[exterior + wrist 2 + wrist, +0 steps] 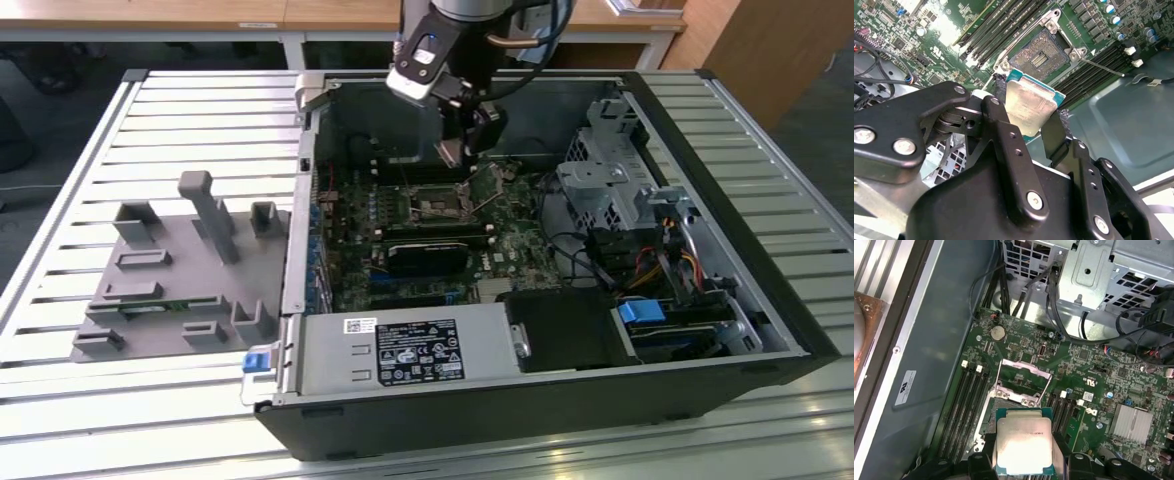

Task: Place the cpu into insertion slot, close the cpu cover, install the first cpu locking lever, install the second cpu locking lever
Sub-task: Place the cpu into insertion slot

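1 cpu (1030, 102) is the whole of the load: the silver-topped chip sits pinched by 2 opposite edges between the black fingers (1004, 125) of the gripper (1029, 107), which is closed only to the chip's width. Its metal top faces both wrist cameras, and it is in the air, touching nothing but the fingers.

The insertion slot (1038, 54) lies just beyond the chip's leading edge and below it, near but apart. In the first wrist view the cpu (1024, 445) overlaps the near rim of the slot, and its edges are turned somewhat from the slot's, so the 2 squares are not yet lined up in rotation, as far as can be judged. The slot's dark contact field is bare, so the chip is not yet seated.

The cpu cover (1024, 367) stands swung up on the slot's far side, its window open. A thin locking lever (1099, 66) juts out free to 1 side.

In the exterior view the gripper (461, 155) hangs over the motherboard (400, 250) inside the open computer case (747, 300), slightly toward the case's far wall from the slot (438, 205). The case rests on a slatted desk (80, 180).
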Tool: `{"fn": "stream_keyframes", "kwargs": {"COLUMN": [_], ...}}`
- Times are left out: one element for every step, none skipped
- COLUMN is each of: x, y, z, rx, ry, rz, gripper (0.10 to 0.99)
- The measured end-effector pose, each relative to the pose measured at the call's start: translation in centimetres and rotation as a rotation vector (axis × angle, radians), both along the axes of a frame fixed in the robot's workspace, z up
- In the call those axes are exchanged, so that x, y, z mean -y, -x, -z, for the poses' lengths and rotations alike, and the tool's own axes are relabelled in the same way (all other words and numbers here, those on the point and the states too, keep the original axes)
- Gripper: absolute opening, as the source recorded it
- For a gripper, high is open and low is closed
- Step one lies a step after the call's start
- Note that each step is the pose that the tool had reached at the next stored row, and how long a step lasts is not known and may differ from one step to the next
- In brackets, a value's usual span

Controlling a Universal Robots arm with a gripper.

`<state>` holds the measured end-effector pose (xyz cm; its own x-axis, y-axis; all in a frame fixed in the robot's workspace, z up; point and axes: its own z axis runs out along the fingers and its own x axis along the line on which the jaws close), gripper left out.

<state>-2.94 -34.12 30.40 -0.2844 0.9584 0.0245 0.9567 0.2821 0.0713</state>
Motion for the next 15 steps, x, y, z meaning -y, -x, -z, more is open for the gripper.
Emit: {"fn": "stream_keyframes", "kwargs": {"x": [0.00, 0.00, 0.00, 0.00, 0.00, 0.00, 0.00, 0.00, 0.00, 0.00, 0.00, 0.00, 0.00, 0.00, 0.00], "y": [0.01, 0.04, 0.06, 0.07, 0.07, 0.08, 0.08, 0.08, 0.08, 0.08, 0.08, 0.08, 0.08, 0.08, 0.08], "z": [0.07, 0.13, 0.18, 0.23, 0.26, 0.30, 0.32, 0.35, 0.38, 0.40, 0.43, 0.45, 0.48, 0.50, 0.52], "rx": [-0.0003, -0.0006, -0.0008, -0.0010, -0.0010, -0.0011, -0.0011, -0.0011, -0.0012, -0.0012, -0.0012, -0.0013, -0.0013, -0.0014, -0.0014], "ry": [0.000, 0.000, 0.000, 0.000, 0.000, 0.000, 0.000, 0.000, 0.000, 0.000, 0.000, 0.000, 0.000, 0.000, 0.000], "rz": [0.005, 0.011, 0.016, 0.020, 0.024, 0.026, 0.027, 0.029, 0.029, 0.030, 0.031, 0.032, 0.032, 0.033, 0.034], "gripper": [0.529, 0.529, 0.529, 0.529, 0.529, 0.529, 0.529, 0.529, 0.529, 0.529, 0.529, 0.529, 0.529, 0.529, 0.529]}}
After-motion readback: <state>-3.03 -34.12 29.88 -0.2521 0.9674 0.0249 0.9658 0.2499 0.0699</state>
